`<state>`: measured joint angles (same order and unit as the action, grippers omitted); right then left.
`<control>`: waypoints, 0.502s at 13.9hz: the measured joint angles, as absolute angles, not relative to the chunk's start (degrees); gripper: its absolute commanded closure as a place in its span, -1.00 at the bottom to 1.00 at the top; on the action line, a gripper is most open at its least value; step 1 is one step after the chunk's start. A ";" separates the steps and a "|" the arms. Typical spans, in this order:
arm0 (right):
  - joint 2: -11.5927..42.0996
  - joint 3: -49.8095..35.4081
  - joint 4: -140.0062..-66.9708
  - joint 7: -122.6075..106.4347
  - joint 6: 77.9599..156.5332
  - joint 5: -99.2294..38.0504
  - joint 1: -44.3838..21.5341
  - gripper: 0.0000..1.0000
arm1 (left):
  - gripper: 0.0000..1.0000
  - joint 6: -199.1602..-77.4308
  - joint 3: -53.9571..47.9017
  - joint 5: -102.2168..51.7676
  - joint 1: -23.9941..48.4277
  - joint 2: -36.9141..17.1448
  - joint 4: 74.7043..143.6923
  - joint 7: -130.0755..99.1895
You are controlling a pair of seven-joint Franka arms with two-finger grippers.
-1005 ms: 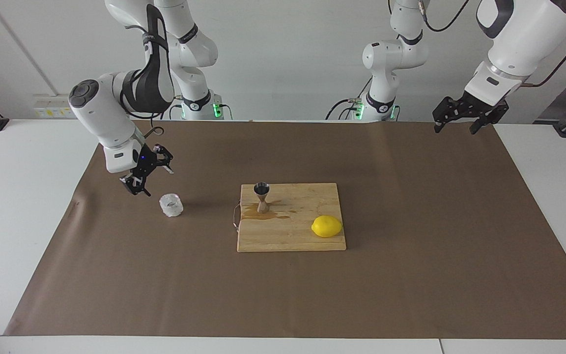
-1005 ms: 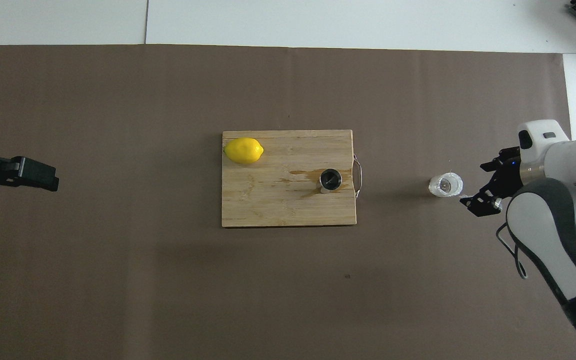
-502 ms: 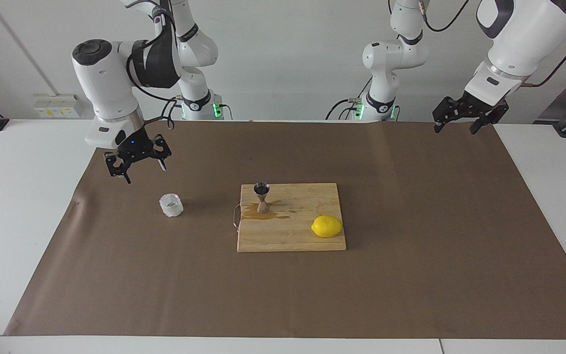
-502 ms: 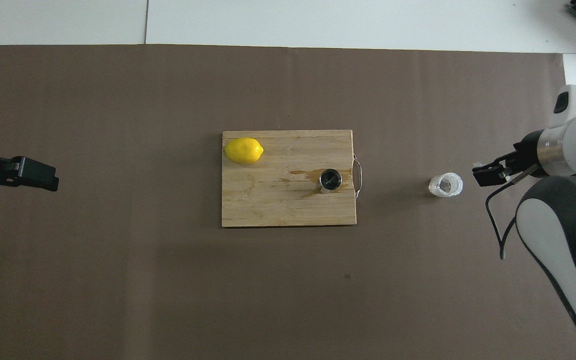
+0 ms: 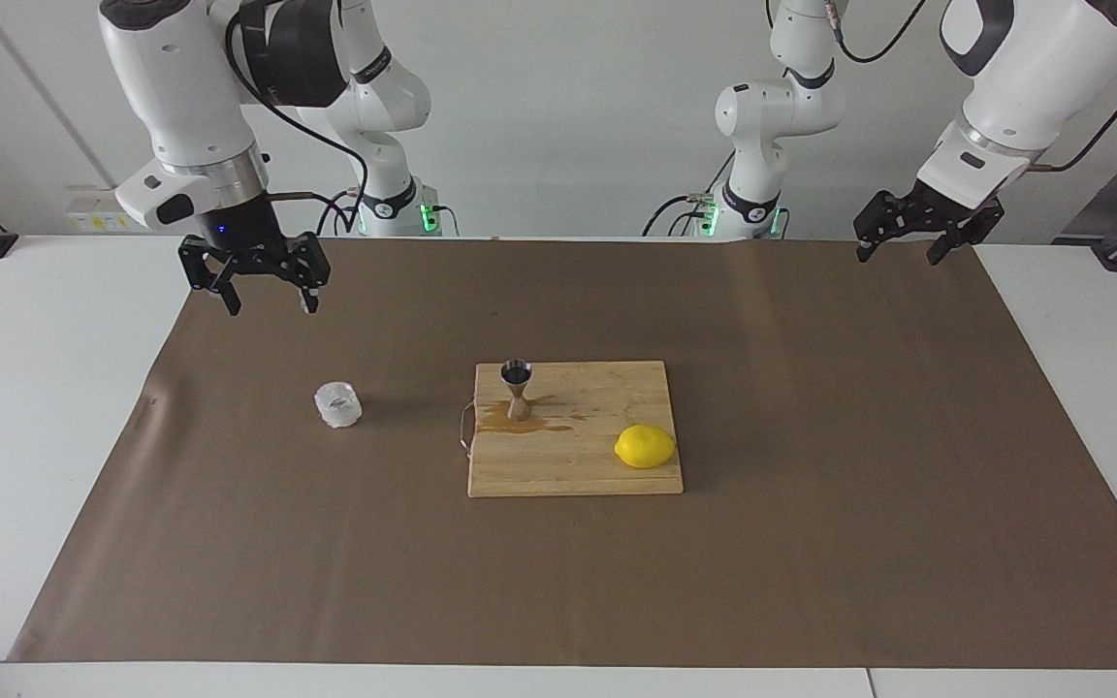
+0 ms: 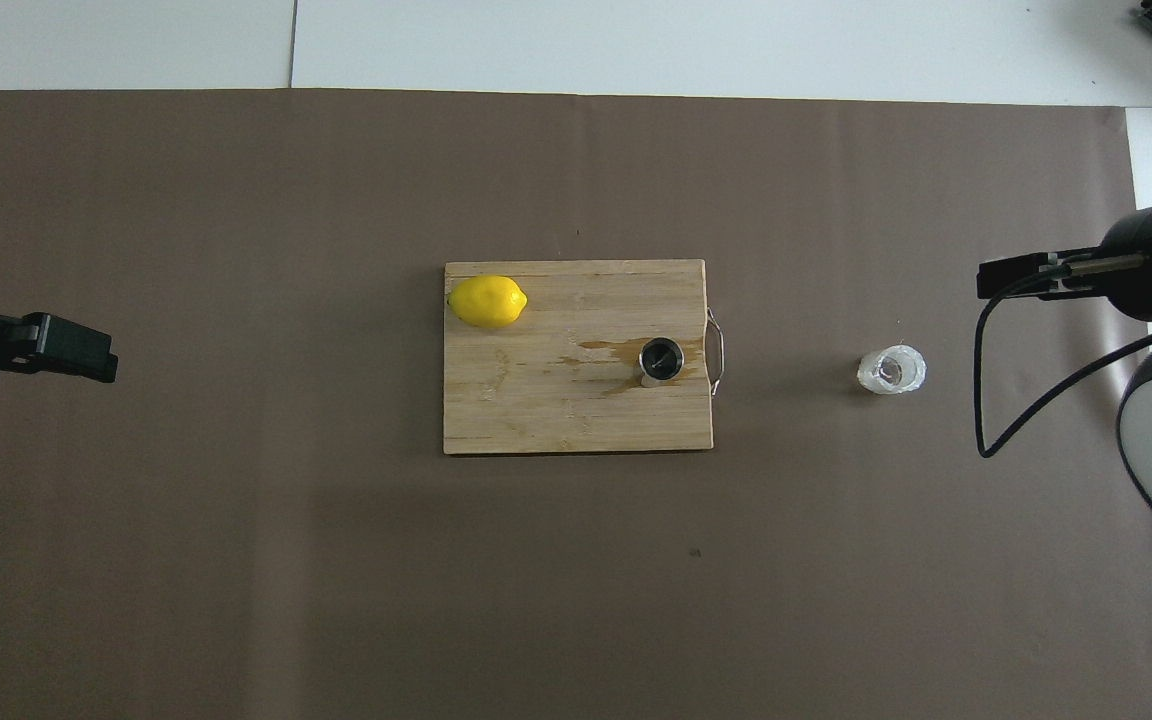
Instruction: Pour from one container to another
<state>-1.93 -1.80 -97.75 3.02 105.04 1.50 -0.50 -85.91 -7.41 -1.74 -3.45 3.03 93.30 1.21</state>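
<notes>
Lemon (image 5: 645,447) on wet cutting board (image 5: 607,475), brown paper (image 5: 811,562)

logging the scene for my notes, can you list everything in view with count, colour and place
cup: 1, clear whitish, on the brown paper toward the right arm's end
jigger: 1, steel, upright on the cutting board by a brown spill
lemon: 1, yellow, on the board
cutting board: 1, light wood, mid-table
paper: 1 sheet, brown, covering the table
right gripper: 1, black, open, over the paper
left gripper: 1, black, open, waiting at its end
</notes>
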 measured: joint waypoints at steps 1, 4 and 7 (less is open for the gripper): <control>-2.16 -1.86 -97.05 4.71 103.74 1.48 -0.50 -1.00 | -1.00 -85.91 -7.41 -1.74 -3.45 3.03 93.30 1.21; -2.41 -2.85 -92.24 11.20 97.47 1.48 -0.51 -1.00 | -1.00 -85.91 -7.41 -1.74 -3.45 3.03 93.30 1.21; -1.96 -2.88 -88.09 12.47 90.03 0.17 -0.14 -1.00 | -1.00 -85.91 -7.41 -1.74 -3.45 3.03 93.30 1.21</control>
<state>-1.96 -2.88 -88.09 12.47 90.03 0.17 -0.14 -85.91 -7.41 -1.74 -3.45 3.03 93.30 1.21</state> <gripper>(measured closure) 0.000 0.000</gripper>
